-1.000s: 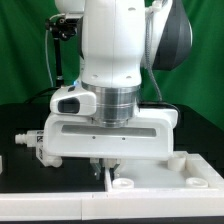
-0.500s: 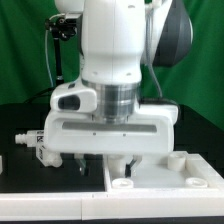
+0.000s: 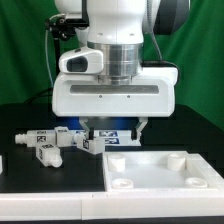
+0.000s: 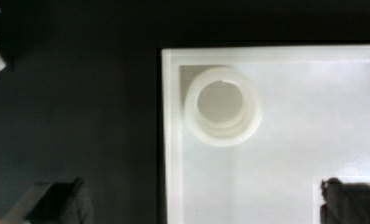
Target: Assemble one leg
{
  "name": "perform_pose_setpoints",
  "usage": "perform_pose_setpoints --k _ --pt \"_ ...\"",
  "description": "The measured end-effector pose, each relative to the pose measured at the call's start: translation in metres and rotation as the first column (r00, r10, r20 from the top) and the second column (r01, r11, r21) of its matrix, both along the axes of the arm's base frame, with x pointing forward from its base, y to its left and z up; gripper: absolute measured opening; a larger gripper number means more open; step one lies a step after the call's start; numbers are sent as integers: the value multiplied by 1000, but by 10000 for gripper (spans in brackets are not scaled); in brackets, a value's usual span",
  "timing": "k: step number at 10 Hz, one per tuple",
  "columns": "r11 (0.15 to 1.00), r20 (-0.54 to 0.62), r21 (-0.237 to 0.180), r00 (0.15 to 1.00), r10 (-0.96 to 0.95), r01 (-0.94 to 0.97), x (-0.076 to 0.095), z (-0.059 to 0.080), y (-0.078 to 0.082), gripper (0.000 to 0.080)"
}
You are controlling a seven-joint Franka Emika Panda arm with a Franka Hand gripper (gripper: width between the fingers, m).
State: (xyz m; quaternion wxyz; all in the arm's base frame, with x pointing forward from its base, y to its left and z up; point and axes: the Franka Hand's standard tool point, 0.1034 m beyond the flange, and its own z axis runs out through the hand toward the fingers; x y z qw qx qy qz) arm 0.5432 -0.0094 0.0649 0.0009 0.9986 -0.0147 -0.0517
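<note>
Leg (image 3: 92,143), a small white plastic square-sided post with black-and-white tags, is lying on the black bench (image 3: 30,175) below and just outside the parted, empty fingers (image 3: 140,127), its long axis seemingly running along their opening line. The wrist view is showing the wide flat white panel (image 4: 288,120) and the black bench, with part of a white piece at the left edge.

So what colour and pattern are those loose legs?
The legs are white with black-and-white square tags; exterior view shows them best.

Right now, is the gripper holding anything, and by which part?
Nothing is held. The gripper is open, its fingers wide apart with the white panel and black bench showing between them. The legs lie on the table.
</note>
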Motion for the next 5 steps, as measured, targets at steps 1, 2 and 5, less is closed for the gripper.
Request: perform_pose_setpoints --k 1,2,5 --pt "1000 0 1 1000 16 -16 1 -1 0 649" --pt "1000 0 1 1000 17 -17 1 -1 0 649" --pt "980 10 11 980 199 -199 -26 1 20 649"
